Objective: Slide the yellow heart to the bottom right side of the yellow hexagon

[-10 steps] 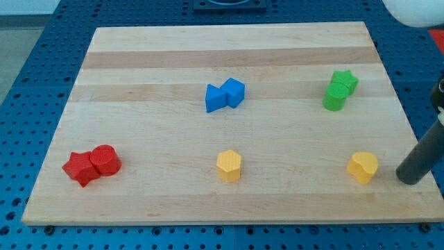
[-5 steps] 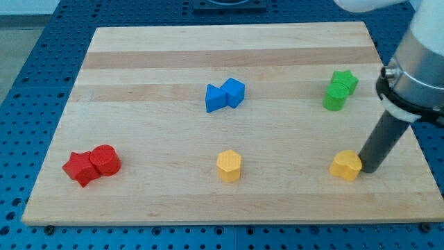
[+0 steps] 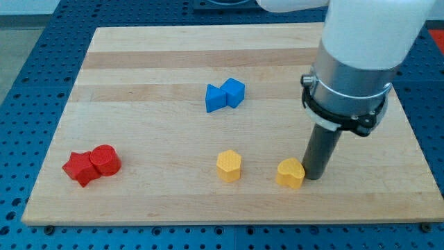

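The yellow heart [image 3: 290, 173] lies near the view's bottom, right of centre. The yellow hexagon [image 3: 228, 166] sits to its left, a block's width or so away. My tip [image 3: 312, 176] touches the heart's right side. The rod rises from there into the large white and grey arm body, which hides the board's upper right.
Two blue blocks [image 3: 225, 94] sit touching near the board's middle. Two red blocks [image 3: 91, 164] sit touching at the view's lower left. The wooden board [image 3: 139, 69] lies on a blue perforated table. The green blocks seen earlier are hidden behind the arm.
My tip has pushed the yellow heart leftward along the bottom of the board, from near the right edge to close beside the hexagon. The arm now covers the green blocks.
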You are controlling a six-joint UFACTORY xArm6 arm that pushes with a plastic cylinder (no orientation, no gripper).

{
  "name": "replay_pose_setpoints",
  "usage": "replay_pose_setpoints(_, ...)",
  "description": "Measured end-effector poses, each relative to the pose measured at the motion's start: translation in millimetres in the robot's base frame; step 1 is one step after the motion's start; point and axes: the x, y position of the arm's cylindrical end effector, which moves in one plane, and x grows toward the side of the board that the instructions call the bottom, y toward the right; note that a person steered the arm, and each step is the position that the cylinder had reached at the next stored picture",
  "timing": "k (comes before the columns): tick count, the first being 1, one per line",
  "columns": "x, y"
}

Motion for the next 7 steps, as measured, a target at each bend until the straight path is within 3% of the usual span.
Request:
replay_pose_setpoints(5,39.7,-45.3)
replay_pose_setpoints(7,36.2,-72.2)
